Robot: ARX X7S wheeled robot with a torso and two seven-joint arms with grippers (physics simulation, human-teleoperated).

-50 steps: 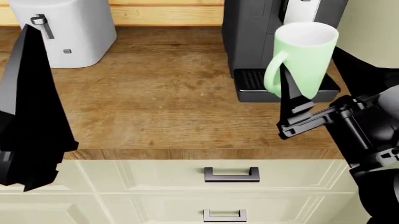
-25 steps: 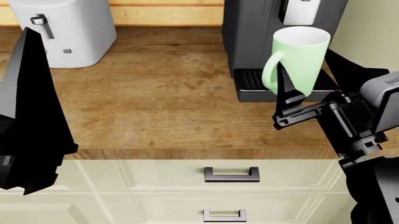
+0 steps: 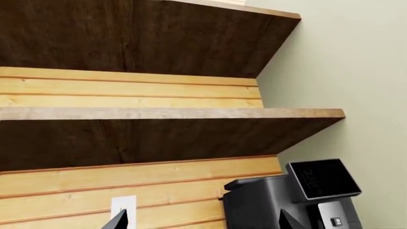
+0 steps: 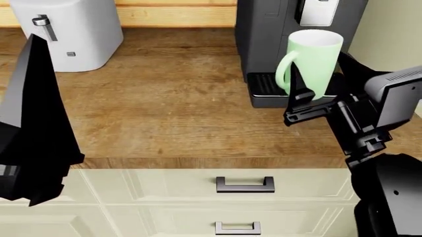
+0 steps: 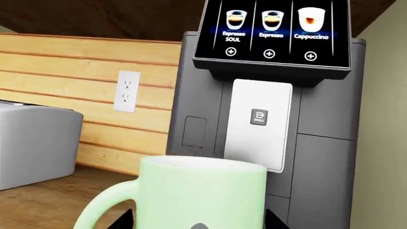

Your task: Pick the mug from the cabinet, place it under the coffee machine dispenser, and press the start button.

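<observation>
Mint-green mug (image 4: 315,58); dark-grey coffee machine (image 5: 318,157); white toaster (image 4: 72,29)

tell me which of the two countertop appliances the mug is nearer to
The dark-grey coffee machine: the mug, held in the right gripper, hangs over its drip tray; the white toaster sits far left.

lighting is even, bright and diffuse. renders are sharp throughout, without blur, glare or edge distortion. shelf undersides (image 3: 146,138) are dark; the countertop (image 4: 165,108) carries only faint shadows.

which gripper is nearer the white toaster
Left. The left gripper is well short of the white toaster but on its side; the right gripper, holding the pale green mug, is across the counter.
</observation>
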